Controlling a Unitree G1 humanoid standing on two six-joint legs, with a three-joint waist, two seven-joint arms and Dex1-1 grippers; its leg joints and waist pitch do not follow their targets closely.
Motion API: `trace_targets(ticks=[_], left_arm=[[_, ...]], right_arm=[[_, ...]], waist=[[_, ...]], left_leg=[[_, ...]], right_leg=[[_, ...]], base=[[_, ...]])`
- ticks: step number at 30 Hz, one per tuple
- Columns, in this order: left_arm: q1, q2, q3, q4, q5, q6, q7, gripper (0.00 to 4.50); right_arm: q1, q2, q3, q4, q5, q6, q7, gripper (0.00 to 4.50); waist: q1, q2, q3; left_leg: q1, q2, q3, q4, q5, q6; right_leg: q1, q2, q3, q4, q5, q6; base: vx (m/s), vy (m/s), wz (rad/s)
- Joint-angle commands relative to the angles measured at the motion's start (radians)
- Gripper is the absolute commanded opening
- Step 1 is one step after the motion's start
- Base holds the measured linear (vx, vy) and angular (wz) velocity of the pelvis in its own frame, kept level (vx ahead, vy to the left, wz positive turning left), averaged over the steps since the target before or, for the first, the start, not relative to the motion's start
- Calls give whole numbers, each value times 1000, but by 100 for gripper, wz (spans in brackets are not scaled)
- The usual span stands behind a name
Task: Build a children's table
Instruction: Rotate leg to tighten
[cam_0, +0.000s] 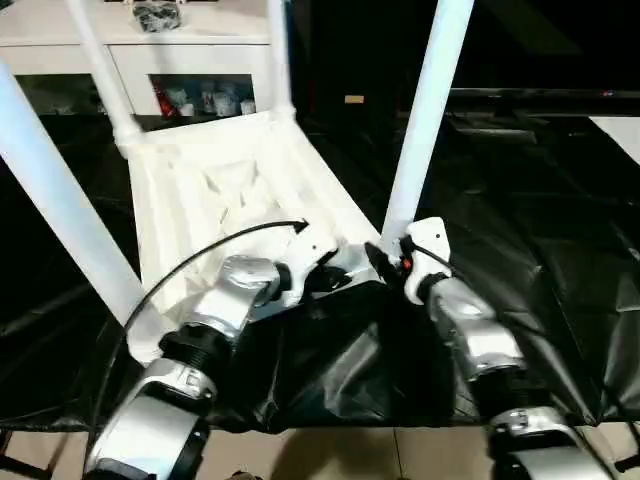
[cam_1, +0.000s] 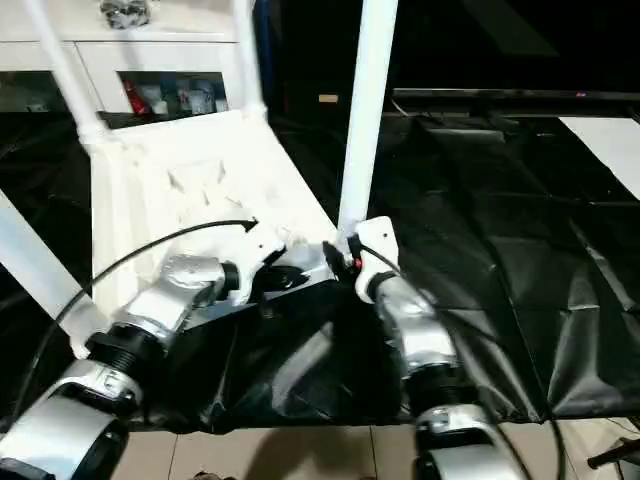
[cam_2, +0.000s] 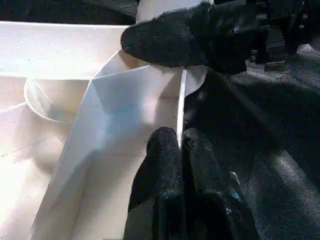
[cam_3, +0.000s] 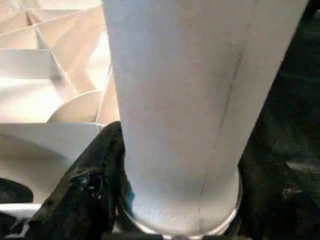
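The white tabletop (cam_0: 200, 200) lies upside down on the black sheet, ribs facing up. Its legs stand upright in the corner sockets. My left gripper (cam_2: 180, 142) is shut on the thin near rim (cam_2: 181, 100) of the tabletop, close to the near right corner. My right gripper (cam_0: 385, 255) is at the foot of the near right leg (cam_0: 425, 110), where the leg enters its socket. In the right wrist view that leg (cam_3: 190, 100) sits between the jaws, with one black finger (cam_3: 85, 185) pressed against its side. The same finger (cam_2: 170, 40) crosses the leg's base in the left wrist view.
A black sheet (cam_0: 520, 220) covers the work table under the tabletop. A white cabinet with glass doors (cam_0: 180, 60) stands behind it. A flat white board (cam_0: 620, 135) lies at the far right. Tiled floor (cam_0: 400, 455) shows at the near edge.
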Motion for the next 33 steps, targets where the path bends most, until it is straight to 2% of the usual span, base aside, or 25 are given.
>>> trace_targets(ticks=[1,2,5,8,11,13,16,18,20,21,25,26,28,30,33], left_arm=[[11,-36,-21,-5,-7,-5,44,0],[12,-30,-21,-8,-6,-8,36,0],[18,-8,-23,-16,-10,-31,-10,0],[21,35,-21,-16,-25,-80,-94,0],[21,60,-16,-18,-48,-105,-172,0],[20,75,-19,-18,-56,-117,-215,0],[21,108,-36,-17,-63,-147,-303,0],[22,119,-41,-17,-68,-157,-336,0],[23,149,-47,-20,-88,-166,-436,0],[22,158,-51,-21,-92,-169,-462,0],[20,175,-57,-19,-96,-185,-514,0],[18,181,-60,-16,-96,-187,-532,0],[15,185,-62,-11,-94,-194,-537,0],[13,190,-63,-4,-92,-199,-544,0],[12,194,-62,2,-88,-207,-544,0]], right_arm=[[-3,69,79,-3,-3,-29,60,343],[-4,61,74,-6,0,-32,67,358],[-1,22,72,-17,8,-46,127,381],[16,-60,79,-52,42,-74,300,405],[32,-132,97,-76,69,-62,455,405],[36,-167,109,-84,78,-56,531,405],[40,-228,134,-100,91,-48,672,405],[40,-247,142,-105,96,-42,722,405],[33,-291,163,-109,113,-29,845,405],[28,-300,168,-107,115,-31,868,381],[13,-314,184,-100,110,-31,920,367],[6,-320,195,-92,101,-34,938,339],[-2,-321,201,-81,96,-38,948,331],[-10,-322,206,-68,90,-45,958,321],[-12,-324,213,-65,87,-45,972,285]], waist=[[1,1,-55],[-3,-3,-55],[-4,-2,-57],[-3,-5,-58],[2,-10,-61],[7,-6,-62],[16,-6,-63],[22,-5,-61],[27,-5,-62],[30,-5,-60],[47,-6,-60],[48,-6,-59],[50,-6,-59],[48,-11,-60],[49,-13,-60]], left_leg=[[21,15,-18,-76,-366,-3],[18,15,-17,-76,-365,-1],[19,15,-17,-75,-353,8],[17,16,-14,-71,-331,31],[15,16,-11,-64,-278,64],[14,19,-8,-60,-235,85],[18,21,-6,-56,-213,96],[18,23,-4,-56,-221,98],[22,24,-4,-56,-237,95],[22,25,-4,-58,-244,92],[29,28,-4,-61,-267,66],[30,29,-3,-62,-276,60],[30,29,-3,-63,-278,54],[26,27,-3,-63,-266,54],[25,27,-4,-62,-258,56]], right_leg=[[28,-22,16,-77,-315,-173],[31,-19,14,-76,-301,-176],[33,-20,14,-74,-270,-187],[36,-21,14,-71,-226,-202],[43,-22,14,-64,-161,-225],[45,-20,12,-55,-104,-254],[46,-19,10,-50,-76,-276],[44,-19,11,-49,-85,-282],[43,-20,12,-51,-101,-284],[42,-20,12,-51,-113,-285],[37,-22,14,-51,-145,-280],[34,-22,15,-53,-151,-278],[36,-23,16,-52,-152,-275],[38,-23,15,-50,-148,-271],[38,-25,15,-50,-155,-264]], base=[[0,0,0],[0,0,0],[0,0,0],[0,0,0],[0,0,0],[0,0,0],[0,0,0],[0,0,0],[0,0,0],[0,0,0],[0,0,0],[0,0,0],[0,0,0],[0,0,0],[0,0,0]])
